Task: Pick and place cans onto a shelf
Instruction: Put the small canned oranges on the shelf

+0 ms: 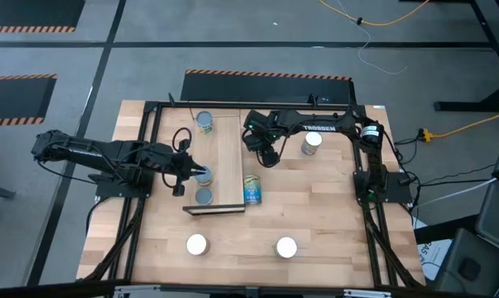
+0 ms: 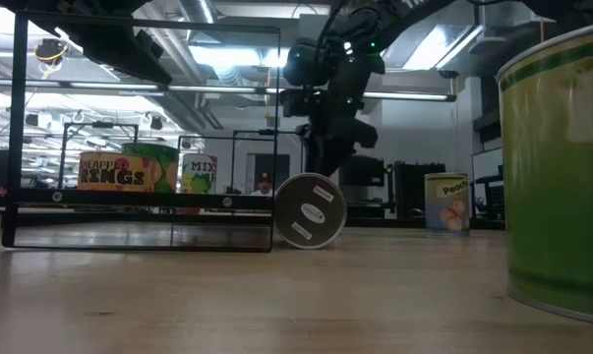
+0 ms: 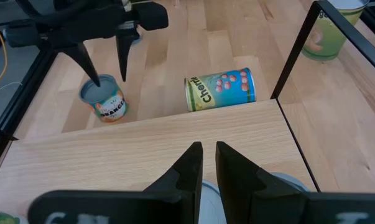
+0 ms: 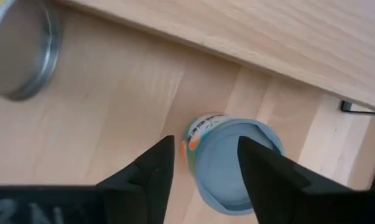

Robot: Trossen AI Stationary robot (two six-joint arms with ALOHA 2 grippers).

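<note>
The shelf (image 1: 228, 161) is bare down its right half; cans (image 1: 203, 175) line its left edge. At its 4 o'clock a fallen can (image 1: 251, 189) blocks the side. The right gripper (image 1: 266, 155) hangs spread over an upright can (image 4: 227, 162) at 2 o'clock.

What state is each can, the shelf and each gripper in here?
Blue-and-yellow labelled can: on its side, beside the shelf.
Orange-labelled grey-topped can: upright, below open fingers, not gripped.
White-topped can: upright on the tabletop.
Long light-wood shelf plank: level, with upright cans along one side.
Right gripper: open, above the orange-labelled can.
Left gripper: fingers almost together, holding nothing, over the shelf.
</note>
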